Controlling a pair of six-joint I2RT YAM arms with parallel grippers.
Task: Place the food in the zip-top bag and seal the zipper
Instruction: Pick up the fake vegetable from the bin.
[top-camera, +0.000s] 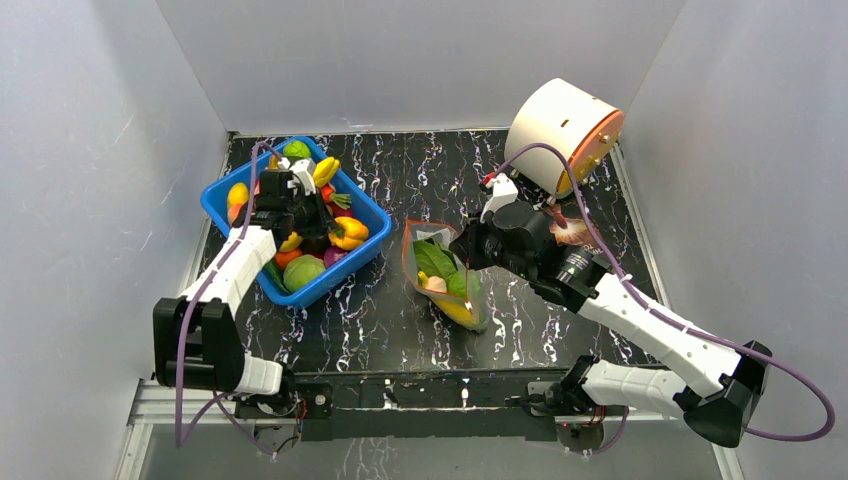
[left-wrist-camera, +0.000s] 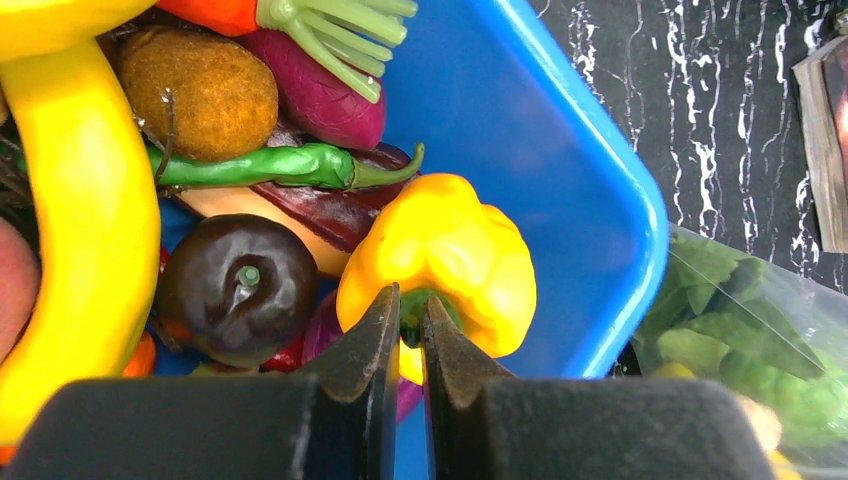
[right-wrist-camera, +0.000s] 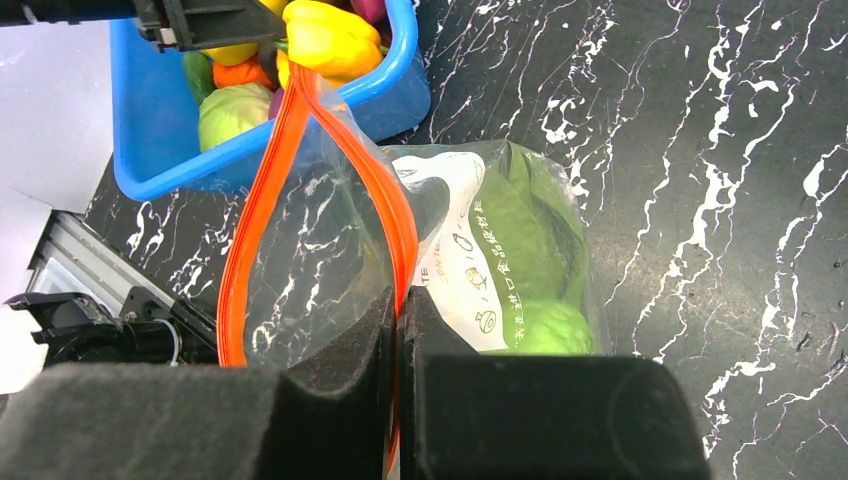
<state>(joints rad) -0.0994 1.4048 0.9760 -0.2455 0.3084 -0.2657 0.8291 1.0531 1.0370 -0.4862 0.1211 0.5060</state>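
Note:
My left gripper reaches into the blue basket and is shut on the green stem of a yellow-orange bell pepper, which lies among the other food. From above, that gripper sits just left of the pepper. The zip-top bag lies mid-table holding lettuce and a yellow piece. My right gripper is shut on the orange zipper, and the bag's mouth stands open in a loop toward the basket. Lettuce shows through the clear plastic.
The basket at the back left holds a banana, a dark plum, a green chilli and more toy food. A white round container stands at the back right, just behind the right arm.

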